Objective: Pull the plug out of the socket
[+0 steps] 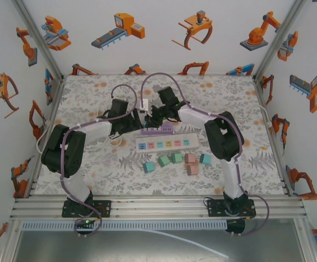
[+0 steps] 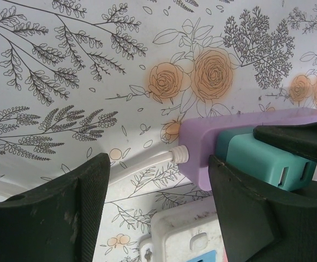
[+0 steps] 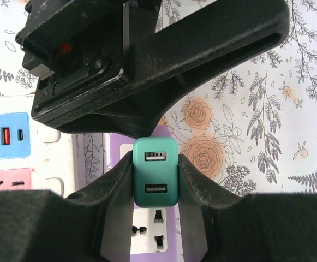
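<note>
A teal plug (image 3: 155,172) with two USB ports sits in the purple power strip (image 3: 119,150), above a free socket. My right gripper (image 3: 155,164) is shut on the plug, one finger against each side. In the left wrist view the plug (image 2: 256,159) stands on the strip's (image 2: 202,147) end, where a white cable (image 2: 142,164) leaves it. My left gripper (image 2: 158,210) is open and hangs over that end; its right finger (image 2: 256,218) overlaps the strip's corner, while its left finger (image 2: 54,213) is well clear. From above, both grippers (image 1: 133,117) (image 1: 157,115) meet over the strip (image 1: 161,130).
A white power strip (image 1: 165,143) with coloured socket modules lies just in front of the purple one, and its corner (image 2: 185,229) shows between my left fingers. Several small coloured blocks (image 1: 174,160) lie nearer the arm bases. The left gripper's black body (image 3: 120,60) hangs above the plug.
</note>
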Robot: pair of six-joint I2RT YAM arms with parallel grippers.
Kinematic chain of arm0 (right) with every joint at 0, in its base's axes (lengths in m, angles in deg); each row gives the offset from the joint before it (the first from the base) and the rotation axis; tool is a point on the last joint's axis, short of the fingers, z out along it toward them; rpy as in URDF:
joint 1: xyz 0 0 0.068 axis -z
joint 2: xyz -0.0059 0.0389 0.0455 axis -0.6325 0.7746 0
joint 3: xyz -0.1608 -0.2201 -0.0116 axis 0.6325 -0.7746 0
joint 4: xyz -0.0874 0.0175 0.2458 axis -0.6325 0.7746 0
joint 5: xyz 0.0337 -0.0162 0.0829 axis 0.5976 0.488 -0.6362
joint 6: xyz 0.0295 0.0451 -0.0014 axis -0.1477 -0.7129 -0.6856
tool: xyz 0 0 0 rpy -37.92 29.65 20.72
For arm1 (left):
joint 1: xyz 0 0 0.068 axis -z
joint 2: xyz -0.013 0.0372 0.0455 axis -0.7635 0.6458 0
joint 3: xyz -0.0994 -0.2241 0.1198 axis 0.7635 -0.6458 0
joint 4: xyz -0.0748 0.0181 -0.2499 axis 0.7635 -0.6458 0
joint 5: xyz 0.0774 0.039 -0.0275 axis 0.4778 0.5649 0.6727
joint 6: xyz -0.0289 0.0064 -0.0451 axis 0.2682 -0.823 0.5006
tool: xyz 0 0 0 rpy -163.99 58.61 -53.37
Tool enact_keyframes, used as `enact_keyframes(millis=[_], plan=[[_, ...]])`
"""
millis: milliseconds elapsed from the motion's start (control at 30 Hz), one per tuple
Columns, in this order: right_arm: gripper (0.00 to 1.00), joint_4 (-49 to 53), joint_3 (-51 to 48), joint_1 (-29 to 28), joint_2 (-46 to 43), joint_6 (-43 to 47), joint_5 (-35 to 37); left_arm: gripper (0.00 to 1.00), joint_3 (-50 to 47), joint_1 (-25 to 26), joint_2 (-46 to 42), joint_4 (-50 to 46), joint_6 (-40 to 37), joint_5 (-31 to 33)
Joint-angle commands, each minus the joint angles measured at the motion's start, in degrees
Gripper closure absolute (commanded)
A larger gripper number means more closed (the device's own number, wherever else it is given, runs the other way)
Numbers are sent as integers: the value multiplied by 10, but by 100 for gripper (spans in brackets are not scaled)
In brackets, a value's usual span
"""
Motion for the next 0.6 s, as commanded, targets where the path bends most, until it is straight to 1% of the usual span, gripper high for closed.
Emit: enact_keyframes(millis=[0, 100, 567], plan=[[77, -9, 22, 5, -14, -32, -42, 32, -8, 8, 27, -68, -23, 32], [79, -15, 19, 8, -18, -40, -43, 32, -11, 8, 29, -66, -22, 32], [79, -35, -13, 12, -63, -44, -33, 32, -16, 10, 11, -67, -17, 39]])
